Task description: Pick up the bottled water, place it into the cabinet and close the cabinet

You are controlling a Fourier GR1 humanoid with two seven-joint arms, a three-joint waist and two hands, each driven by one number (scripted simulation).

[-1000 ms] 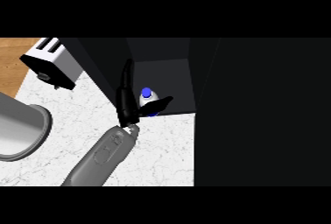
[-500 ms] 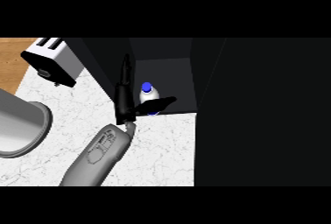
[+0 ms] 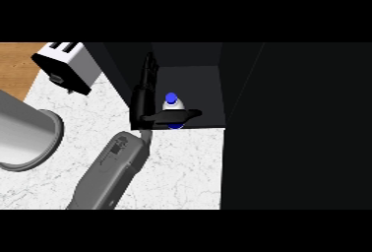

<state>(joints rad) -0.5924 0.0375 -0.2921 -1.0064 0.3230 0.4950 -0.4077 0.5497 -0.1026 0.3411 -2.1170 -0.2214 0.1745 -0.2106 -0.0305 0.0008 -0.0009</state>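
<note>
The bottled water, white with a blue cap, stands upright inside the open dark cabinet, just past its front edge. My left hand is against the bottle's left side. Its fingers reach straight into the cabinet along the left wall, and its thumb lies across the bottle's front. The bottle's lower part is hidden behind the thumb. The grey forearm comes in from the lower left. My right hand does not show.
A white toaster sits at the back left on the marble counter. A large grey metal cylinder stands at the left edge. A tall black cabinet panel fills the right side.
My left hand and the bottle have stayed in about the same place. The forearm now stands steeper.
</note>
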